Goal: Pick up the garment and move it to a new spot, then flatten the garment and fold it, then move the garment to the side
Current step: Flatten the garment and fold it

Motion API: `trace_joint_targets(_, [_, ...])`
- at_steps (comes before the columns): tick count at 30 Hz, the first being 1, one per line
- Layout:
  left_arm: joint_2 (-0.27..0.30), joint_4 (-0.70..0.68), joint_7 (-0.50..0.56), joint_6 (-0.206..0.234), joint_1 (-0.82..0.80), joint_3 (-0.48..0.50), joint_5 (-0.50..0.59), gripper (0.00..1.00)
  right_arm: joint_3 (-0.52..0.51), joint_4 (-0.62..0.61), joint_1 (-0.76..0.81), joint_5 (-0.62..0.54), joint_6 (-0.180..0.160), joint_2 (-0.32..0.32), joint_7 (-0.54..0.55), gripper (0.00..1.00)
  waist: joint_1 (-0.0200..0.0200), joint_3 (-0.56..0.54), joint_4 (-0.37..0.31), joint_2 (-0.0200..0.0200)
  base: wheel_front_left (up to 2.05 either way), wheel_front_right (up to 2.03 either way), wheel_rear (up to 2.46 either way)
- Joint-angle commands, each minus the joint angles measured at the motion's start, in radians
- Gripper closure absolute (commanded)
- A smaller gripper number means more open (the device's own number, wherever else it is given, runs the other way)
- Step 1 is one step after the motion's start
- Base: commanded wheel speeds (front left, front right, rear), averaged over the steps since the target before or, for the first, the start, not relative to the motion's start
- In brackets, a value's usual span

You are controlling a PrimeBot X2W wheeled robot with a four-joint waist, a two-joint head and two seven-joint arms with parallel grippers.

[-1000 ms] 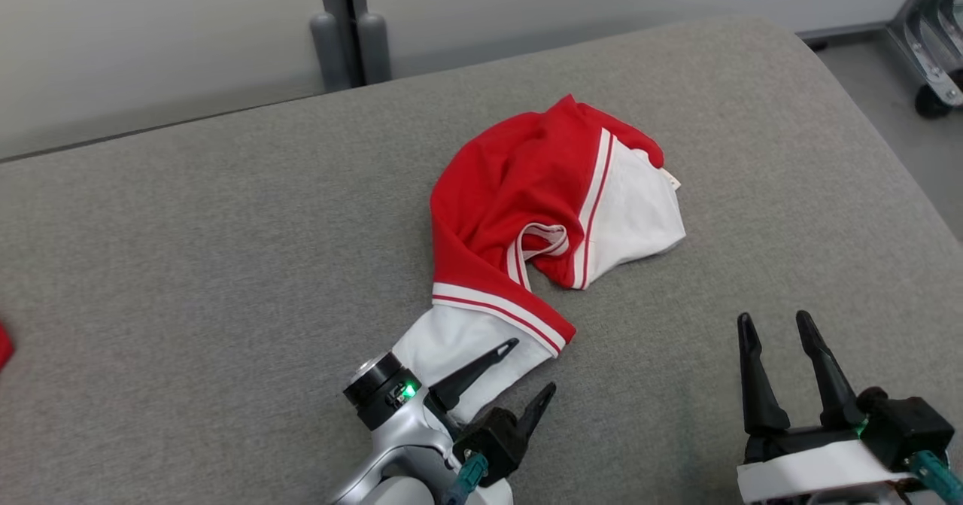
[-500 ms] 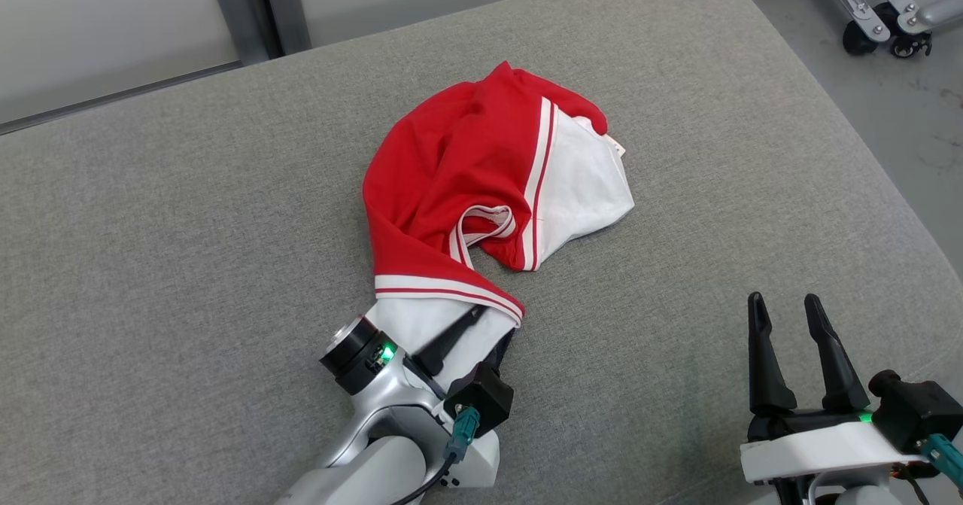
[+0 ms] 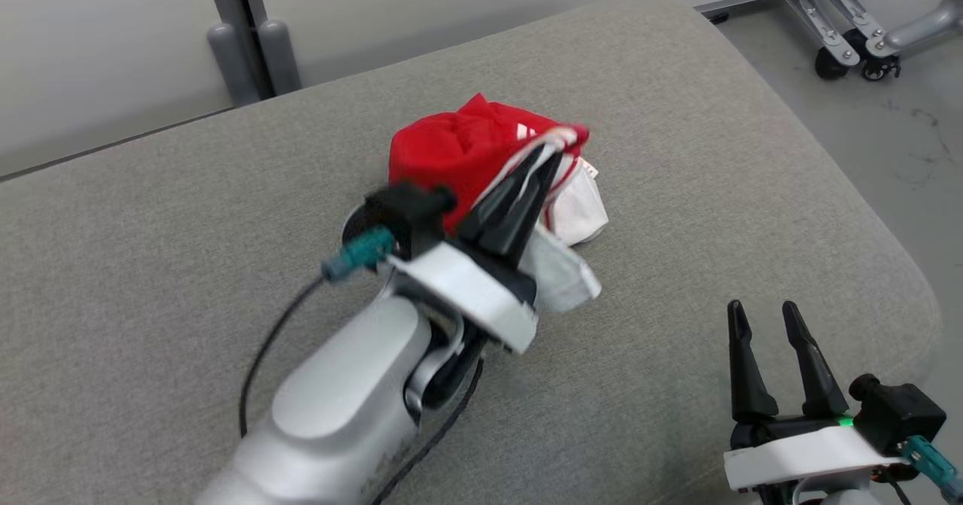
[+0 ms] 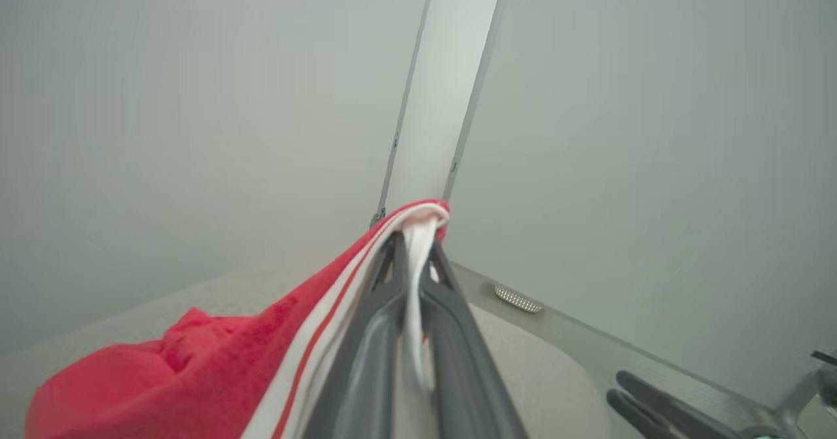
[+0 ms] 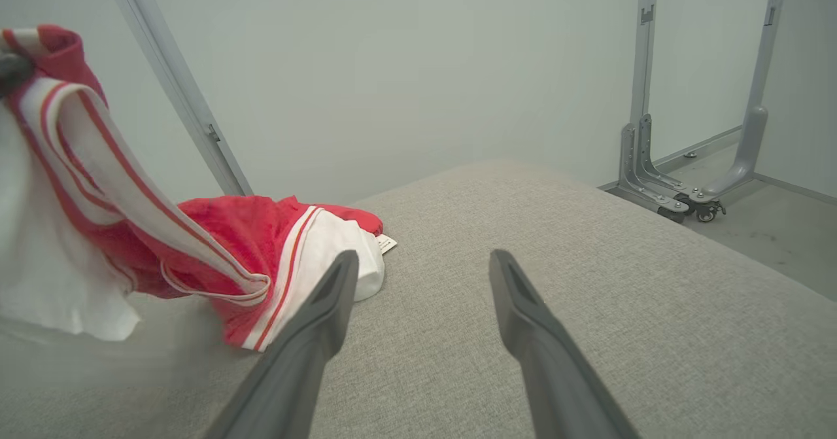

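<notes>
Since a second ago the left end effector (image 3: 548, 157) has clamped onto the garment (image 3: 459, 147) hem and risen, bulk still on the table (image 3: 188, 226), right end effector (image 3: 764, 320) gapes empty; lift clear before carrying.

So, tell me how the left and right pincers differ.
The left pincer is shut on the striped edge of the garment; the right pincer is open and empty. The left pincer holds cloth up off the grey cushion; the right pincer sits apart from the garment. Both have two long dark fingers.
</notes>
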Motion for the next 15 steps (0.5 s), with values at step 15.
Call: trace_joint_targets(15, [0.003,-0.099,-0.001,0.171,-0.669,0.000,-0.950,1.00,-0.008,0.015,0.003,0.016,0.000,-0.002,-0.001,0.00,0.0000,-0.041,-0.123,0.0000,0.00,0.00,0.00])
